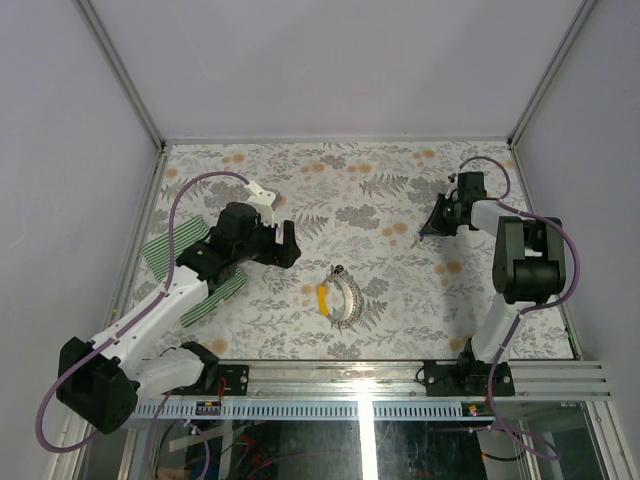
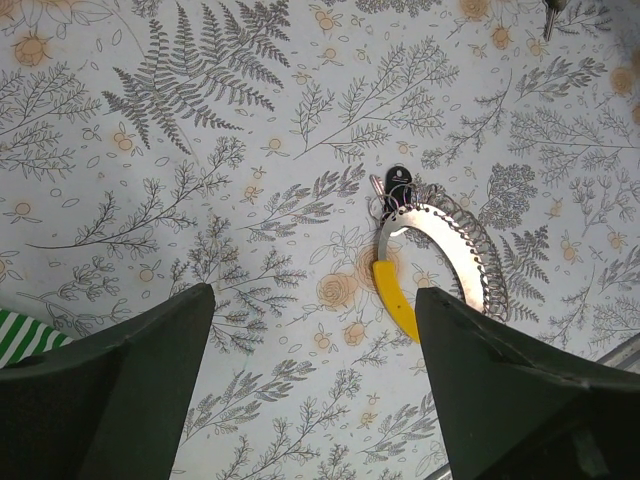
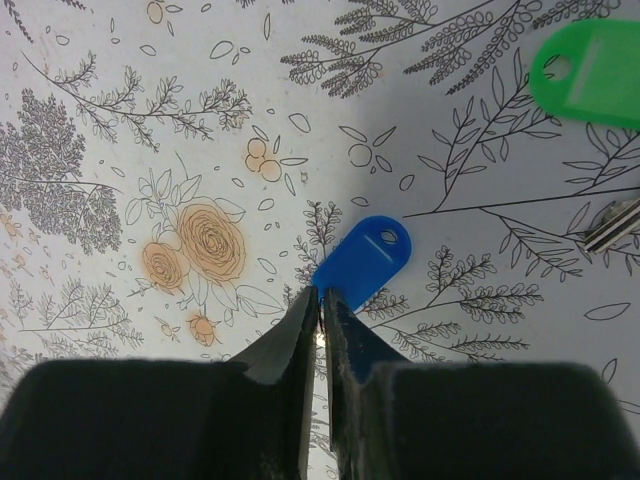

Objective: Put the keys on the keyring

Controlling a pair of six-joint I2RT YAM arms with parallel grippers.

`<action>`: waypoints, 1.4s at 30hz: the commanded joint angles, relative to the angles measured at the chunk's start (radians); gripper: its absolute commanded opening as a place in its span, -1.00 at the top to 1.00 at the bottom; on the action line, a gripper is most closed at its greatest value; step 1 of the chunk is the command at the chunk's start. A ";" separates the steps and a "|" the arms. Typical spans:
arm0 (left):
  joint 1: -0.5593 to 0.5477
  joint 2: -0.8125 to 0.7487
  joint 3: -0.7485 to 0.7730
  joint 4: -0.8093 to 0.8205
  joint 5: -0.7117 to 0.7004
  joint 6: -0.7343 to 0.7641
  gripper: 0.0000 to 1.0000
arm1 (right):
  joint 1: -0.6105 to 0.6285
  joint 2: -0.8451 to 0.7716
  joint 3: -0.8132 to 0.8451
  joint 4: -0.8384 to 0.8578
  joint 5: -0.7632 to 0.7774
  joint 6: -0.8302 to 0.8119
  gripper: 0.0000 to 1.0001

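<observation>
Right wrist: end effector (image 3: 320, 298) hides blade of blue key (image 3: 362, 262).

The blue key (image 3: 362, 262) lies flat on the desk (image 3: 150, 120) just ahead of the right claw (image 3: 320, 300), its near end tucked between the almost-closed fingertips. The green key (image 3: 590, 72) lies farther ahead, to the right. The keyring (image 2: 465, 245), a silvery chain arc with a yellow tag (image 2: 395, 297), lies ahead of the wide-spread left claw (image 2: 312, 295), nearer its right finger.
</observation>
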 commanded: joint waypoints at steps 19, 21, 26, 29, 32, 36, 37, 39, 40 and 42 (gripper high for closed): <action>0.007 0.004 0.012 0.058 0.015 0.019 -0.61 | 0.062 -0.278 -0.076 -0.056 0.117 -0.005 1.00; 0.006 0.001 0.013 0.057 0.008 0.022 -0.60 | 0.113 -0.349 -0.103 -0.105 0.175 -0.015 1.00; 0.007 -0.012 0.008 0.057 -0.004 0.029 -0.59 | 0.223 -0.528 -0.208 -0.213 0.264 -0.020 1.00; 0.007 -0.020 0.002 0.065 0.008 0.025 -0.59 | 0.275 -0.650 -0.262 -0.295 0.284 -0.002 1.00; 0.007 -0.020 0.002 0.066 0.009 0.022 -0.60 | 0.335 -0.744 -0.279 -0.406 0.296 0.018 1.00; 0.007 -0.016 0.004 0.060 0.010 0.023 -0.60 | 0.408 -0.826 -0.268 -0.582 0.299 0.063 1.00; 0.008 -0.015 0.003 0.057 0.009 0.024 -0.60 | 0.424 -0.841 -0.266 -0.618 0.295 0.077 1.00; 0.008 -0.011 0.006 0.049 0.004 0.026 -0.60 | 0.448 -0.859 -0.257 -0.703 0.290 0.102 1.00; 0.008 -0.008 0.008 0.046 0.003 0.028 -0.60 | 0.460 -0.860 -0.256 -0.734 0.281 0.109 1.00; 0.008 -0.004 0.009 0.042 0.004 0.032 -0.61 | 0.479 -0.841 -0.249 -0.793 0.267 0.110 1.00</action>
